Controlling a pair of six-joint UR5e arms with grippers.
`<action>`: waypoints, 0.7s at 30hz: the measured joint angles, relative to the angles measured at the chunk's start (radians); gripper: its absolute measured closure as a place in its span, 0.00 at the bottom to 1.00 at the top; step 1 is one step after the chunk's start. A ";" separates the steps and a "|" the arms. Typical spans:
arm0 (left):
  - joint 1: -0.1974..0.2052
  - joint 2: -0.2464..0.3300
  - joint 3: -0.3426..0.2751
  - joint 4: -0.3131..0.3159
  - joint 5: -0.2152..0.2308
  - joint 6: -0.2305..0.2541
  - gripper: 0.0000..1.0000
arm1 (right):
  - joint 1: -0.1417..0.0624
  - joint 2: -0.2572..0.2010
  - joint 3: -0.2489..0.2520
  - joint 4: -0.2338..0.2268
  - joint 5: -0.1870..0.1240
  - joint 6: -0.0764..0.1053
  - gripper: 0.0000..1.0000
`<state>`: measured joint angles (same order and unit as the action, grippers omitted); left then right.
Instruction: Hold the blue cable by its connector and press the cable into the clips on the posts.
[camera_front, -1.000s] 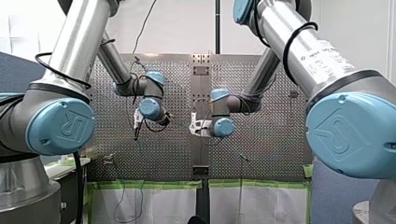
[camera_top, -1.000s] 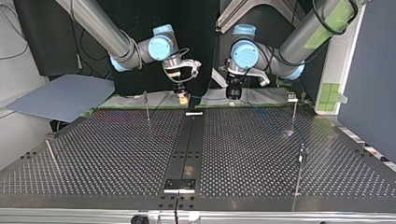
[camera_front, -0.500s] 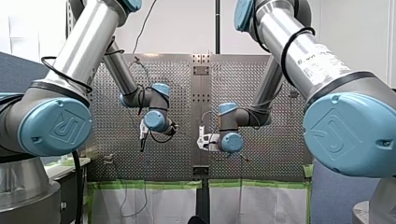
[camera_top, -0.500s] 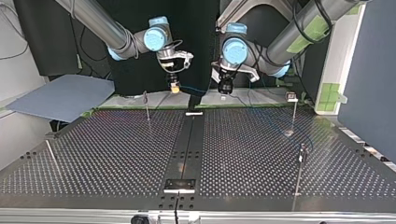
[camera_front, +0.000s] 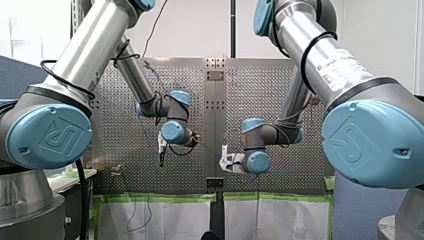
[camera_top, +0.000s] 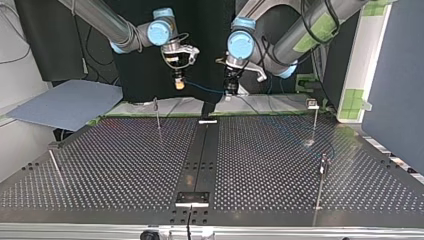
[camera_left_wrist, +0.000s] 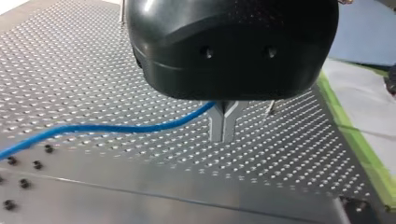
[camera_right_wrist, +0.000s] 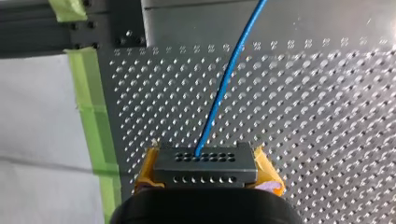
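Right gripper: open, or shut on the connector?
Shut. In the right wrist view the right gripper's yellow pads sit tight against both sides of the grey connector, blue cable running out ahead.

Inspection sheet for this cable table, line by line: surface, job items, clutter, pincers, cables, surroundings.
Surface: perforated table with a dark centre strip.
Job's things: blue cable spans the gap between the two pincers, above the table; grey connector at its end; thin posts stand upright.
Clutter: nothing seen.
Grippers: my right pincer, yellow pads, shut on the connector; my left pincer, metal fingers together on the blue cable.
Cables: black hose loops on the arms.
Surroundings: green tape along the table's edge; grey-blue sheet beyond the table at the top view's left.
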<state>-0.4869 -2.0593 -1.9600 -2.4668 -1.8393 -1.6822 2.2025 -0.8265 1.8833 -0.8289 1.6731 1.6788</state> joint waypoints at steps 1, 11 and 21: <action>-0.002 -0.008 0.000 0.004 0.000 -0.001 1.00 | -0.003 0.000 0.003 -0.001 0.000 0.000 1.00; -0.017 -0.092 0.025 0.081 0.008 -0.019 1.00 | -0.037 0.055 0.014 -0.053 0.002 0.018 1.00; -0.046 -0.172 0.053 0.117 0.006 -0.034 1.00 | -0.086 0.101 0.015 -0.085 0.004 0.025 1.00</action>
<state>-0.5325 -2.2314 -1.9075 -2.3498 -1.8329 -1.7166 2.1165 -0.7254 1.8984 -0.9143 1.6768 1.7037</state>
